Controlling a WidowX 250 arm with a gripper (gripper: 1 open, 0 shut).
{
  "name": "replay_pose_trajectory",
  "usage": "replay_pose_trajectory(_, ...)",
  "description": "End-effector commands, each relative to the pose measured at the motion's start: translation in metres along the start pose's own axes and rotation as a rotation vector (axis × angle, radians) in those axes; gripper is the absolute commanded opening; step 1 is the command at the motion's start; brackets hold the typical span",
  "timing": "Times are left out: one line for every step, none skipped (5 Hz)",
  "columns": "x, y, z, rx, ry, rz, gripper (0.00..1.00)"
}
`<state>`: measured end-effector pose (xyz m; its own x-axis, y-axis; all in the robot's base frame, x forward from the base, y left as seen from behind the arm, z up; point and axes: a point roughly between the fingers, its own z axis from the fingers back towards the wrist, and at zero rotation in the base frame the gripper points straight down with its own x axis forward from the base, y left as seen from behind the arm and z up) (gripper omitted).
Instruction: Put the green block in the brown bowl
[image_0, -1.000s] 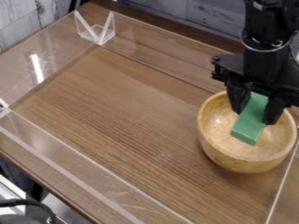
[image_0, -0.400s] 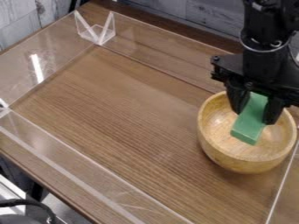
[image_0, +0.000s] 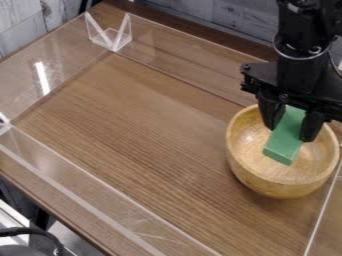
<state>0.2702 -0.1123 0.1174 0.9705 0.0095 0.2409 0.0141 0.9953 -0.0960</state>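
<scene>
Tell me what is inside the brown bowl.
Inside the brown bowl stands the green block, tilted, its upper end held between the fingers of the gripper. Whether its lower end touches the bowl's floor cannot be told.

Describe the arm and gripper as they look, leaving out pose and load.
The arm is black, a blocky column entering from the top edge. It widens into a flat black crossbar from which the gripper extends two straight black fingers. No markings or coloured parts show but a small pale mark near the top; a light grey cable or ring loops around the arm.
</scene>
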Motion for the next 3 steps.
replay_pose_trajectory(0.0104,0.0003,0.01,-0.014,-0.045,0.013,0.0)
replay_pose_trajectory(0.0111,0.0006,0.0102,-0.015,-0.046,0.016,0.0)
replay_pose_trajectory(0.0117,0.0006,0.0097,-0.016,-0.047,0.017,0.0)
